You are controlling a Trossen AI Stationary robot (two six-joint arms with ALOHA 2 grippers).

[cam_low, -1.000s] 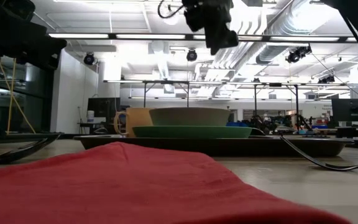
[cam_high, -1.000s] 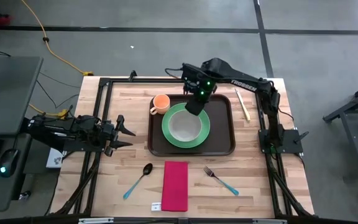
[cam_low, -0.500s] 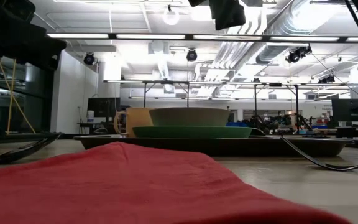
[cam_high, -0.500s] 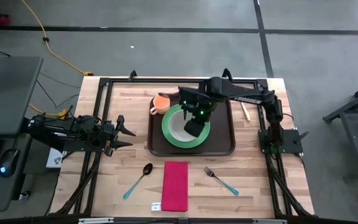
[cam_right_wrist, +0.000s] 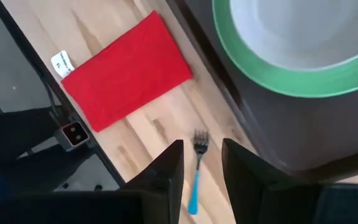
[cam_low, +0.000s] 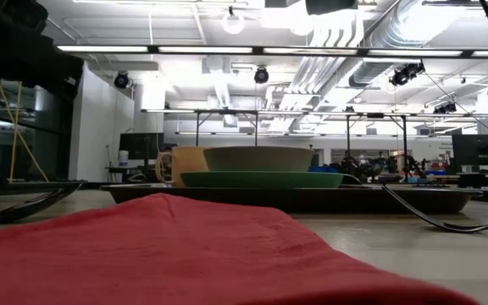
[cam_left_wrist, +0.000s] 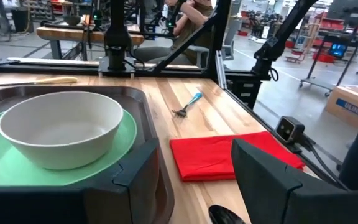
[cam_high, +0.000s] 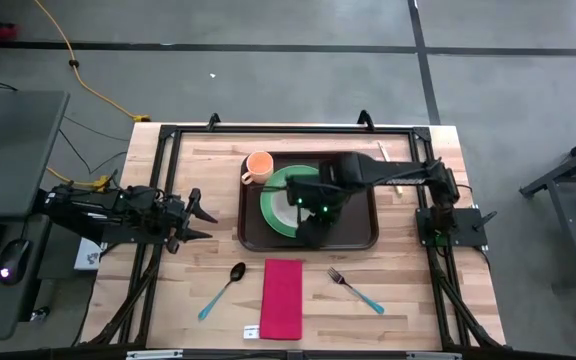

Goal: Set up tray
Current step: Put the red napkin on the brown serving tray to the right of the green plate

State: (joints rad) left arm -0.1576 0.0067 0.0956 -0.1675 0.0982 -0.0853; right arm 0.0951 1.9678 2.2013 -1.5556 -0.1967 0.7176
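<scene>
The dark brown tray (cam_high: 363, 205) lies on the wooden table. A green plate (cam_high: 273, 205) sits on it, with a pale bowl (cam_left_wrist: 61, 127) on the plate. An orange cup (cam_high: 258, 165) stands in the tray's far left corner. My right gripper (cam_high: 310, 236) hovers above the tray's near rim (cam_right_wrist: 291, 143). Its fingers stand a little apart and hold nothing. My left gripper (cam_high: 208, 222) waits open and empty left of the tray, pointing toward it. A red napkin (cam_high: 281, 298) lies flat in front of the tray.
A spoon (cam_high: 223, 290) lies left of the napkin. A blue-handled fork (cam_high: 356, 290) lies right of it. A wooden utensil (cam_high: 390, 165) lies right of the tray. A black frame runs round the table's edges.
My right gripper has travelled from over the tray's far part, across the plate and bowl, toward the table's near edge. It now hangs above the tray's near rim. Nothing on the table has moved.
</scene>
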